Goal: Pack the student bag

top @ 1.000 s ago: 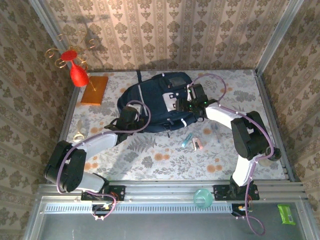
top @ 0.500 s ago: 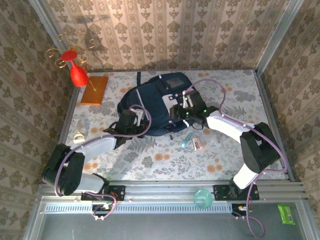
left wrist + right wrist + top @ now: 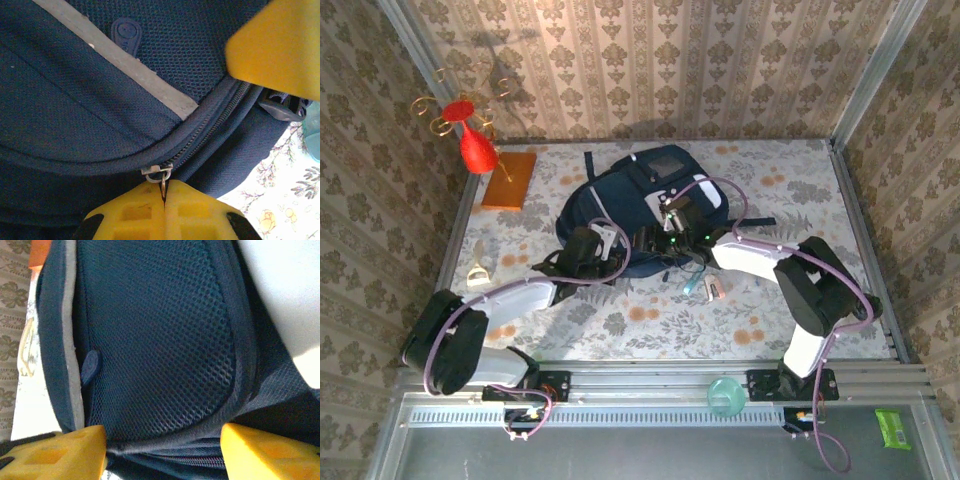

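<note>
The student bag [image 3: 620, 190], dark navy with a pale stripe, lies mid-table. At its near edge my left gripper [image 3: 604, 244] is shut on the bag's metal zipper pull [image 3: 163, 181]; the yellow fingertips [image 3: 164, 197] meet around the pull's ring, beside the closed zipper track. Just to the right, my right gripper [image 3: 656, 240] is over the same near edge. Its yellow fingers [image 3: 60, 452] stand apart with a ridge of the bag's mesh panel [image 3: 160, 340] and seam between them. My right gripper [image 3: 164, 447] is open and straddles that fabric.
A red vase [image 3: 476, 150] and an orange board [image 3: 510, 180] stand at the back left. Small pens or markers [image 3: 703, 286] lie just right of the grippers, and a pale clip [image 3: 478, 272] at the left. A teal cup [image 3: 724, 395] and a green packet [image 3: 893, 427] sit below the table edge.
My right gripper has swept left along the bag's near edge toward the left gripper, and its fingers have narrowed somewhat. The left gripper has shifted slightly right, still clamped, and the bag has shifted with it.
</note>
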Robot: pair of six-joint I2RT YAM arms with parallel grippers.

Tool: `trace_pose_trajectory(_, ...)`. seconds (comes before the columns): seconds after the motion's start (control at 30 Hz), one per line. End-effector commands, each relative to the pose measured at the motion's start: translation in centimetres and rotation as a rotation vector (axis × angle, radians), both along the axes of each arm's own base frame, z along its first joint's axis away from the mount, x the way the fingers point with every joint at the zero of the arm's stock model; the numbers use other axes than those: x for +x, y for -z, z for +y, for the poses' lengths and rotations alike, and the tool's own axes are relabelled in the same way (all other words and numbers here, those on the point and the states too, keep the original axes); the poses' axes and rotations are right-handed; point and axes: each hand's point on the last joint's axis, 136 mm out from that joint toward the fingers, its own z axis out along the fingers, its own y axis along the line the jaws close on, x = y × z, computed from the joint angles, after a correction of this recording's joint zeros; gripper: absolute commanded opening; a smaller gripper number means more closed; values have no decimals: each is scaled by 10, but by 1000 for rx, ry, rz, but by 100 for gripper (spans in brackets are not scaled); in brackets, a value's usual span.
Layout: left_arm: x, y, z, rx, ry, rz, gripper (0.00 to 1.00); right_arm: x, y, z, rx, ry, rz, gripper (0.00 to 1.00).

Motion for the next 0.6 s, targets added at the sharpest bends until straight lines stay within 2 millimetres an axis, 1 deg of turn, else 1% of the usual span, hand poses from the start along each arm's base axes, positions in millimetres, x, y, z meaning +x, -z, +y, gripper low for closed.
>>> trace_pose_trajectory(0.0, -14, 3, -2, 7, 47, 9, 0, 14, -8, 13, 65, 22, -2, 59)
trace_pose_trajectory(0.07, -15, 6, 2, 29, 40, 5, 0, 17, -8, 13, 67, 33, -6, 49)
trace_pose_trajectory(0.13, -14, 10, 11, 85, 18, -6, 0, 20, -6, 9, 61, 49, -10, 33)
trace_pose_trajectory(0.2, -12, 13, 23, 149, -15, -17, 0, 21, -5, 4, 55, 63, -11, 21)
trace_pose_trajectory(0.33, -9, 14, 42, 235, -63, -42, 0, 21, -6, -8, 49, 76, -14, 2)
trace_pose_trajectory(0.37, -9, 14, 45, 248, -71, -48, 0, 21, -7, -12, 44, 81, -15, 0)
trace_pose_trajectory(0.57, -3, 10, 69, 284, -130, -62, 0, 22, -14, -35, 16, 86, -33, 0)
